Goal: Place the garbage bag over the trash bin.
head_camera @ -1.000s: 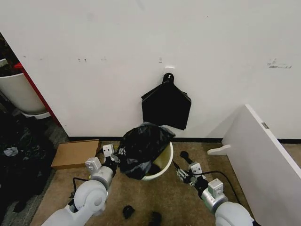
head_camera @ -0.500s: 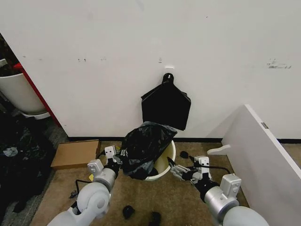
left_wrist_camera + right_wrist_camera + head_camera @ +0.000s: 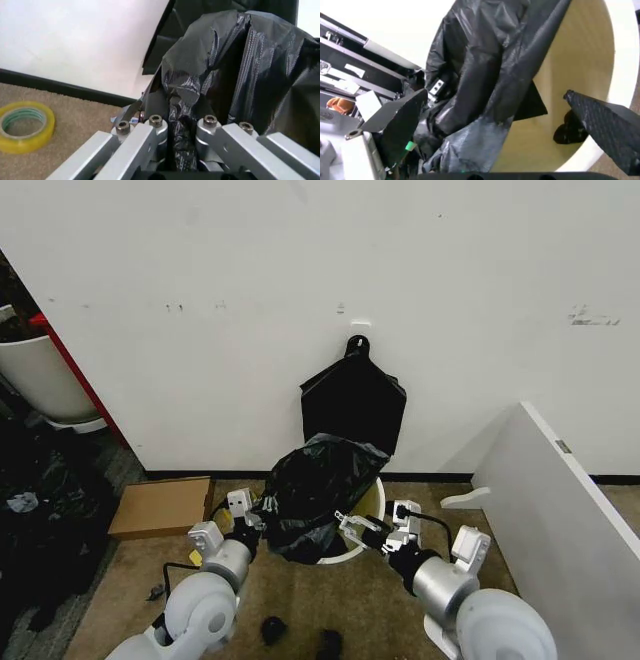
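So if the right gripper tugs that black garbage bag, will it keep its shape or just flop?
The garbage bag will probably flop: it hangs in loose crinkled folds over the trash bin. Its glossy film may slip, though the left gripper pinches one bunch.

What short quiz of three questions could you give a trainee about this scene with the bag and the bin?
1. True or false: the left gripper is shut on the garbage bag.
2. The right gripper is: A) open at the trash bin rim; B) parked by the cardboard box; C) holding the tape roll.
3. Fill in: the bag lies bunched over the bin's ____ side.

Key:
1. True; black plastic sits pinched between its fingers.
2. A.
3. Left; the right inner wall is bare.
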Available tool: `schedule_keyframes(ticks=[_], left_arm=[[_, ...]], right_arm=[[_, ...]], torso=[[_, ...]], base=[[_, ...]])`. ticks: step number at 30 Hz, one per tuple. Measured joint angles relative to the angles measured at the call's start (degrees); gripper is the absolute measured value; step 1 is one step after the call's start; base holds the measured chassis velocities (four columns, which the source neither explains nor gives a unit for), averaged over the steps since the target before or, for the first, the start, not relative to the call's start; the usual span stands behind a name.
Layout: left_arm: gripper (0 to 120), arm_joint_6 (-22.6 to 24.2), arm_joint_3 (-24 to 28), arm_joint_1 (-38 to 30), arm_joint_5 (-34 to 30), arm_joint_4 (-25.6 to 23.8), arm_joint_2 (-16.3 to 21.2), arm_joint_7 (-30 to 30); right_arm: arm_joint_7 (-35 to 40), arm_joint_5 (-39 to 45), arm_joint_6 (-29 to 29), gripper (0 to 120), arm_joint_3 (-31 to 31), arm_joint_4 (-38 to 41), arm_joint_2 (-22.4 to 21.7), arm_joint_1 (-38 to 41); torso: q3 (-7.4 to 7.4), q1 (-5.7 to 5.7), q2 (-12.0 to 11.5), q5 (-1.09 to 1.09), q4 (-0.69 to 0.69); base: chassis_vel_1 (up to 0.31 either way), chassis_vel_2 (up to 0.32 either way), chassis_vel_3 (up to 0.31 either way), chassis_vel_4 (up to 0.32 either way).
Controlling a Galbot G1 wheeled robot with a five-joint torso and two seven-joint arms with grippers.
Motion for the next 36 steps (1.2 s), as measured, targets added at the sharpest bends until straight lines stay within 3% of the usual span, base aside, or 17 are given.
schedule_keyframes(ticks=[7, 16, 19, 24, 27, 33, 36], left_arm=[[4, 0.37, 0.27, 0.07, -0.05, -0.44, -0.06, 0.02], [4, 0.40, 0.06, 0.23, -0.22, -0.62, -0.06, 0.33], [4, 0.40, 0.06, 0.19, -0.17, -0.61, -0.16, 0.34], [4, 0.42, 0.23, 0.12, -0.10, -0.59, -0.44, 0.35], [4, 0.42, 0.24, 0.12, -0.09, -0.58, -0.47, 0.35], [4, 0.43, 0.18, 0.02, 0.02, -0.12, -1.10, 0.09], [4, 0.38, -0.09, -0.09, -0.10, 0.25, -1.38, -0.22]], right_arm=[[-0.63, -0.22, 0.39, 97, 0.01, -2.72, 0.88, 0.65], [-1.36, -0.91, 0.44, 63, -0.13, -3.43, 1.23, 0.63], [-1.51, -1.11, 0.34, 56, -0.32, -3.38, 1.24, 0.69], [-2.08, -1.73, 0.35, 34, -0.61, -3.25, 1.23, 0.73], [-2.16, -1.81, 0.37, 30, -0.62, -3.24, 1.21, 0.71], [-3.15, -3.59, 1.66, 0, -0.76, -2.89, 1.13, 0.15], [-3.17, -4.16, 2.19, 0, -0.57, -2.41, 1.01, -0.42]], torso=[[0.00, 0.00, 0.00, 0.00, 0.00], [0.00, 0.00, 0.00, 0.00, 0.00], [0.00, 0.00, 0.00, -0.01, 0.00], [0.00, 0.00, 0.00, 0.00, 0.00], [0.00, 0.00, 0.00, 0.00, 0.00], [0.00, 0.00, 0.00, 0.00, 0.00], [0.00, 0.00, 0.00, 0.00, 0.00]], base=[[0.000, 0.000, 0.000, 0.000], [0.000, 0.000, 0.000, 0.000], [0.000, 0.000, 0.000, 0.000], [0.000, 0.000, 0.000, 0.000], [0.000, 0.000, 0.000, 0.000], [0.000, 0.000, 0.000, 0.000], [0.000, 0.000, 0.000, 0.000]])
